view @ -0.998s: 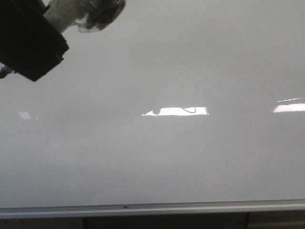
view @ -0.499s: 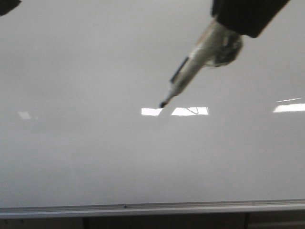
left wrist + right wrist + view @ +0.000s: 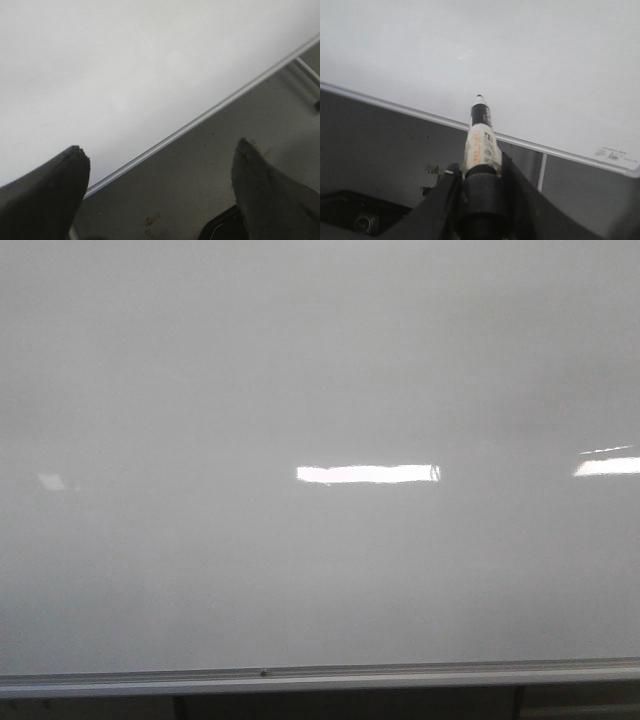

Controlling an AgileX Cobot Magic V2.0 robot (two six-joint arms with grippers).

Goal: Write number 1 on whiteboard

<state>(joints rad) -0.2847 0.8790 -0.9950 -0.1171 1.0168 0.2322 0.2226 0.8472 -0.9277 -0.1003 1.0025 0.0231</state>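
The whiteboard (image 3: 320, 360) fills the front view, glossy grey-white with bright rectangular reflections and a silver frame rail (image 3: 320, 677) along its lower edge. No gripper shows in the front view. A tiny dark mark (image 3: 435, 472) sits at the right end of the middle reflection; I cannot tell if it is the number 1. My right gripper (image 3: 480, 172) is shut on a white-and-black marker (image 3: 480, 135), its tip pointing at the whiteboard (image 3: 520, 50) above the rail (image 3: 395, 107). My left gripper (image 3: 160, 146) is open and empty, over the rail (image 3: 200, 120) and the whiteboard (image 3: 125, 60).
Grey floor (image 3: 210, 180) lies below the board. A white stand leg (image 3: 540, 172) runs down from the rail, and another leg (image 3: 305, 67) shows in the left wrist view. A small label (image 3: 615, 152) sits at the board's corner. A dark object (image 3: 220, 230) lies low between the left fingers.
Half a second ago a gripper held the marker at the top right of the front view, tip near the middle reflection. It has since left that view. The reflection now shows unbroken.
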